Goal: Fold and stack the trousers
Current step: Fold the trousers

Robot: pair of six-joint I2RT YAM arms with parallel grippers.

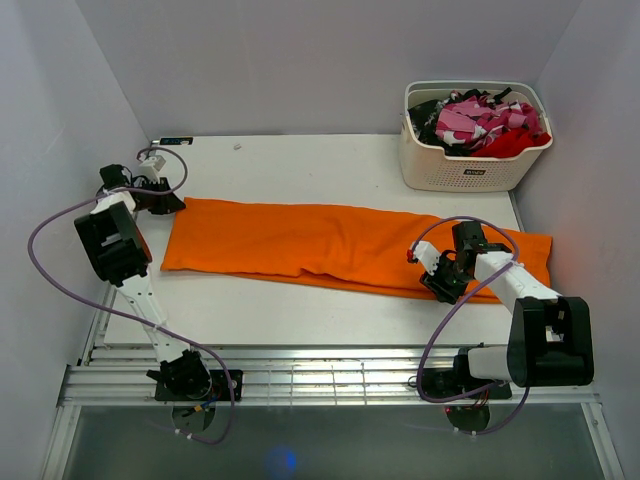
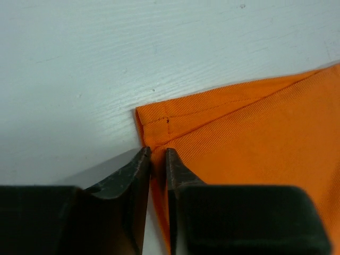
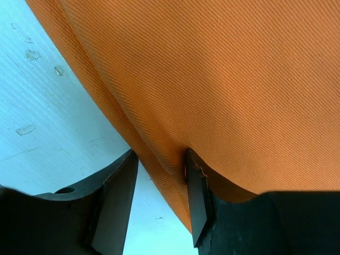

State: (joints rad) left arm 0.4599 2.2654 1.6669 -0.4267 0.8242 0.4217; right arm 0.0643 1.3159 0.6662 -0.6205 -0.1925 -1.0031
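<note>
1. We are seeing the large bright-orange cloth trousers [image 1: 330, 245] lying flat as one long, narrow band. The long axis is running from the left gripper [image 1: 170, 205] across to the right gripper [image 1: 438, 288] and on past it. The left end is sitting a little farther from the arm bases than the right end.
2. The cloth is showing a fine twill weave, smooth with only faint creases. A stitched hem is running along the corner just ahead of the left gripper.
3. The left gripper's fingers [image 2: 139, 164] are standing almost together, with only a slit between them. They are closing over the trousers' edge just below that hemmed corner.
4. The right gripper's fingers [image 3: 194, 180] are standing a moderate gap apart, straddling the trousers' near edge. The flat white tabletop [image 3: 48, 117] is showing through the gap, so they are not clamping the cloth.
5. A white plastic basket [image 1: 470, 175] of mixed clothes is standing well beyond the right gripper.
</note>
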